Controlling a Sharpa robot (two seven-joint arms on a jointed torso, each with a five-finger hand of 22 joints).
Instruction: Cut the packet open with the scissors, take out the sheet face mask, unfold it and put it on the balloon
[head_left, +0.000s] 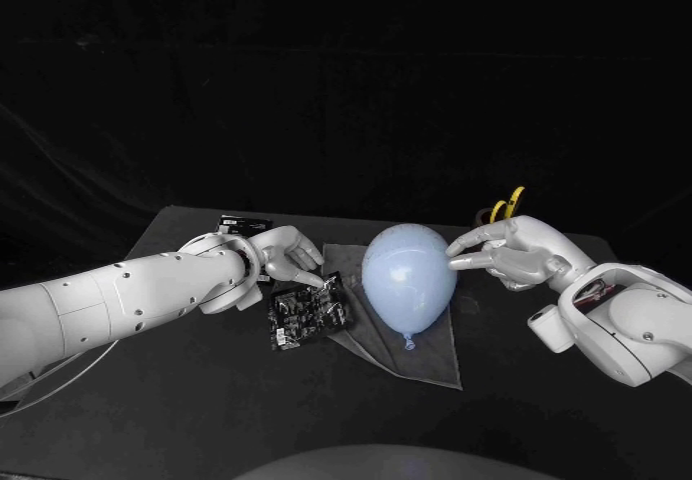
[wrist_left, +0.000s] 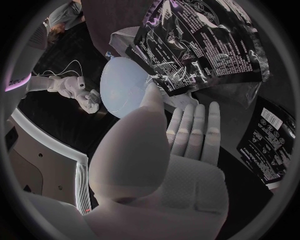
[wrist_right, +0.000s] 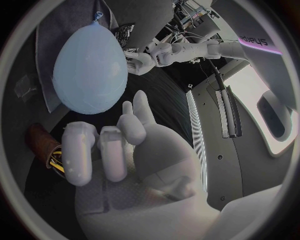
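Observation:
A pale blue balloon (head_left: 411, 275) (wrist_right: 90, 65) (wrist_left: 122, 85) lies on a grey sheet (head_left: 430, 355) in the middle of the table. A black printed packet (head_left: 306, 312) (wrist_left: 206, 45) lies just left of it. My left hand (head_left: 289, 258) (wrist_left: 162, 165) reaches over the packet's far edge with its fingers stretched out, and the thumb (wrist_left: 153, 100) touches that edge. My right hand (head_left: 508, 252) (wrist_right: 125, 150) holds nothing, and two of its fingertips hover just off the balloon's right side. The yellow-handled scissors (head_left: 505, 205) (wrist_right: 55, 161) stand behind the right hand.
A second black packet (head_left: 242, 222) (wrist_left: 269, 140) lies at the table's back left, behind my left hand. The scissors stand in a brown holder (wrist_right: 39, 141). The near part of the table (head_left: 173, 400) is bare.

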